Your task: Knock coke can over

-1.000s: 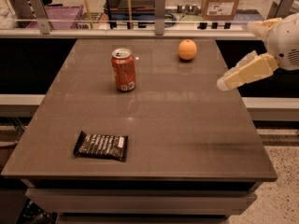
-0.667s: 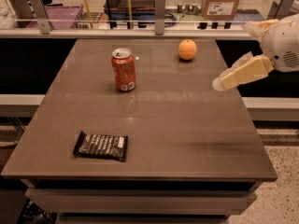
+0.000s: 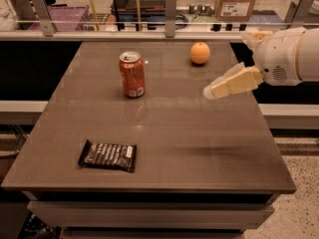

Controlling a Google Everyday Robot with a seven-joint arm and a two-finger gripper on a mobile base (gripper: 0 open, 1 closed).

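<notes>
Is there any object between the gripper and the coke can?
Nothing visible. The gripper hangs right of the coke can with bare table between; the orange lies farther back, the black wrapper nearer the front.

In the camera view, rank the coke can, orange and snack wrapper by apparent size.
Largest: snack wrapper (nearer the camera), then coke can.
Smallest: orange.
The gripper hovers over the table, right of the can.

Dark brown counter (image 3: 164,148) on a speckled floor (image 3: 305,203); behind its rear rail (image 3: 99,25), a cardboard box (image 3: 238,1) and purple crate (image 3: 70,16).
</notes>
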